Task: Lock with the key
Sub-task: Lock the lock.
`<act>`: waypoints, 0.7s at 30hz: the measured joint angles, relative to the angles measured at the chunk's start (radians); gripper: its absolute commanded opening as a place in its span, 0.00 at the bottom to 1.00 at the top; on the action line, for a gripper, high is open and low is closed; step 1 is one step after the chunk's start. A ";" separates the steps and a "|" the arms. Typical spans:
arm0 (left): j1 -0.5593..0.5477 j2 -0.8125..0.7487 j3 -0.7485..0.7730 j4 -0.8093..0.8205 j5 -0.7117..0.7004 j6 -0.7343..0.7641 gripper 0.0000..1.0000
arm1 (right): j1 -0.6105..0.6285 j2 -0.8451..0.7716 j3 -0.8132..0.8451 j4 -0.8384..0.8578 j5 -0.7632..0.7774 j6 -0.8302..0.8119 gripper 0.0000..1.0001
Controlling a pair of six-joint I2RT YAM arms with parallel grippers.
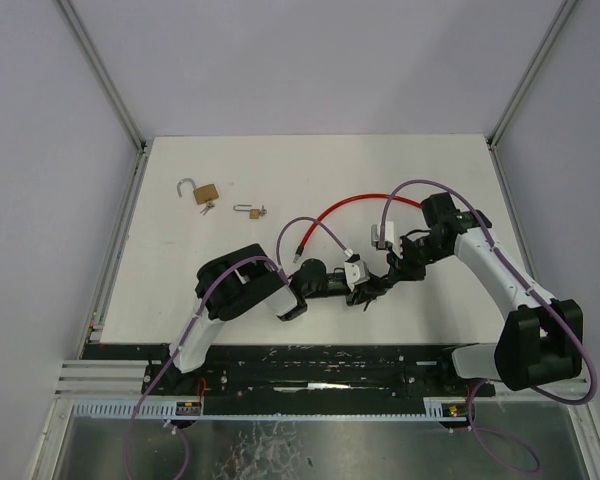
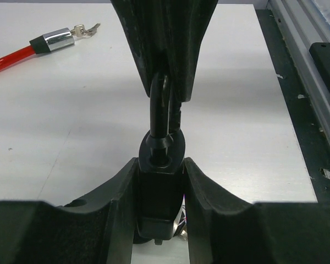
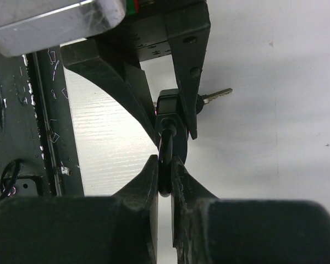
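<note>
Left wrist view, nearest first: the left gripper [image 2: 160,173] is pressed onto the body of the black metal padlock [image 2: 159,201], one finger on each flank. Its long axis runs from 6 to 12 o'clock. The body is near, and the curved shackle [image 2: 155,110] points away into the right gripper [image 2: 166,91], whose fingers pinch the bow.

In the right wrist view a slim silver key [image 3: 215,95] juts toward 3 o'clock beside the body. Whether it sits in the keyhole I cannot tell.

From above, both grippers meet over the near middle of the white tabletop [image 1: 180,290]. A red coated cable with chrome ends [image 1: 365,203] arcs at 12 o'clock from them. A small silver-shackled padlock [image 1: 248,211] lies toward 10 o'clock, and a brass padlock with its shackle swung open [image 1: 207,192] lies farther that way. Pale grey walls [image 1: 310,60] and aluminium corner posts [image 1: 100,70] close the far side.
</note>
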 measured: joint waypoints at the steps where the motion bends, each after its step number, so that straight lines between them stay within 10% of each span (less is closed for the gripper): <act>1: 0.000 0.000 0.000 -0.001 -0.003 0.000 0.00 | -0.002 0.006 0.002 -0.001 -0.002 0.001 0.00; 13: 0.005 0.000 0.000 -0.009 -0.023 0.013 0.00 | 0.000 0.064 0.024 0.005 0.046 0.024 0.01; 21: 0.005 0.000 0.000 -0.018 -0.021 0.027 0.00 | 0.009 0.026 -0.003 0.037 0.114 0.044 0.30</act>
